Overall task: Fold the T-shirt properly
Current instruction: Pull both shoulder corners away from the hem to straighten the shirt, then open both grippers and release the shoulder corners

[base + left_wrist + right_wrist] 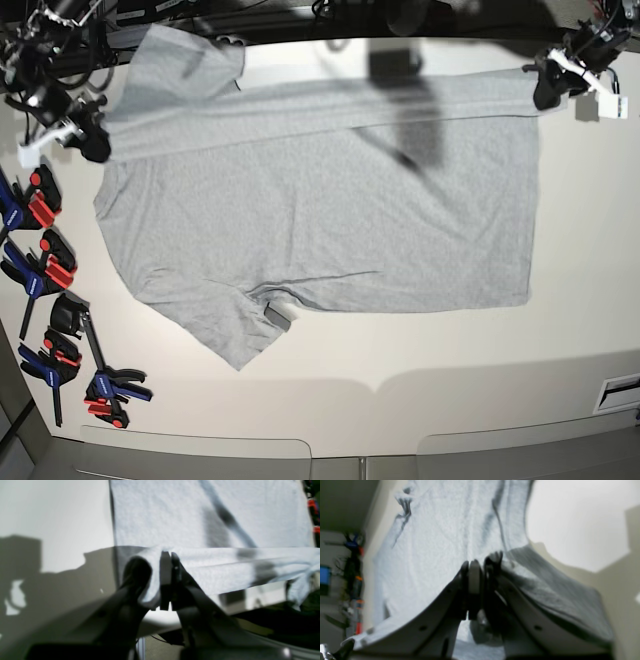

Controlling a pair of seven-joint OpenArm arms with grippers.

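White table [580, 300] holds the T-shirt [330, 220], its far edge pinched in both clenched jaws.

Left claw [168, 576], right claw [480, 576]: black fingers, black pads.

You have bare table [420, 380] all along the near side below the shirt [330, 220], and more to the right of its straight edge, so a gripper can pass there freely. On the left edge a row of clamps [50, 300] crowds the room just beside the near sleeve. Along the far edge the shirt is lifted in a taut band between both grippers, with dark cables [200, 15] close behind it.
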